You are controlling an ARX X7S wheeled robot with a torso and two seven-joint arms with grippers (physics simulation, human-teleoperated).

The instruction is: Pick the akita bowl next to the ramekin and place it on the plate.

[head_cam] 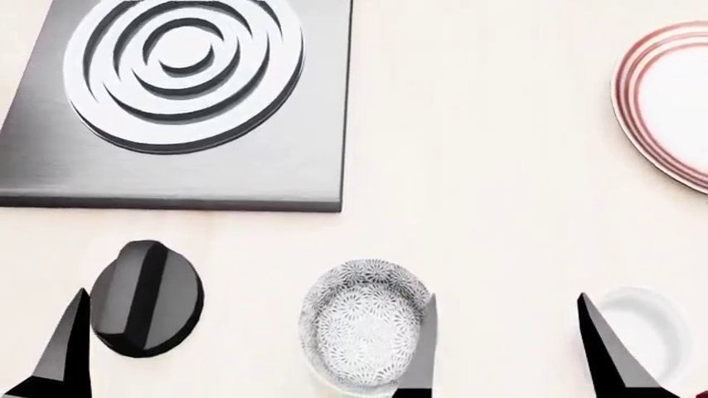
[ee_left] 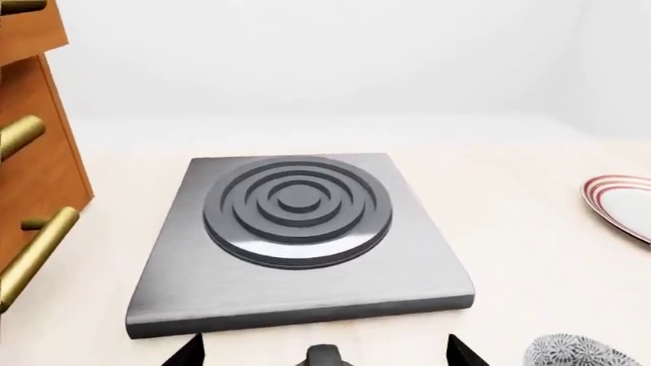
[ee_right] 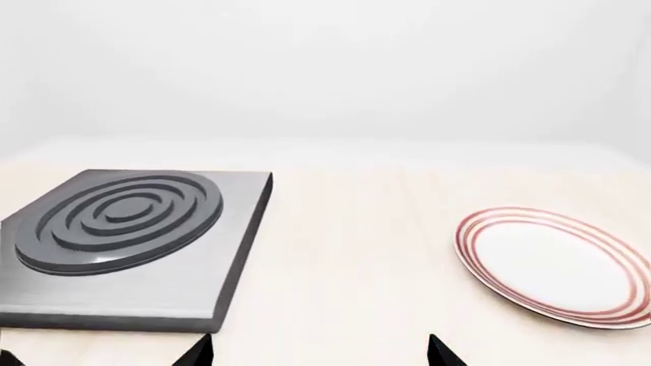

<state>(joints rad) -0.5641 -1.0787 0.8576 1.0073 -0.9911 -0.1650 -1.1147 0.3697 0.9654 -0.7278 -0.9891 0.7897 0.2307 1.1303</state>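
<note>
1. Our right gripper [head_cam: 506, 344] hangs well above the counter with its jaws spread wide and nothing between them; one fingertip appears across the near rim of the akita bowl [head_cam: 366, 323], the other across the ramekin [head_cam: 647, 332].
2. Our left gripper [head_cam: 55, 348] shows only one dark finger in the head view, and two tips standing apart in its wrist view, so we judge it spread and empty.
3. The akita bowl sits upright just beside the ramekin, apart from it, below the corner of the grey burner slab [head_cam: 182, 99]. A dark oval thing [head_cam: 146, 298] lies to its left; we cannot tell what it is.
4. The plate [head_cam: 669, 108] lies well apart, ahead and to the right, half out of the head view.
5. Risks, as we judge them:
   - The gap is centred between bowl and ramekin, so closing here would catch neither.
   - A rim pinch on the deep bowl could tip it.
   - Only one patterned bowl shows, so we cannot check it against any look-alike.
</note>
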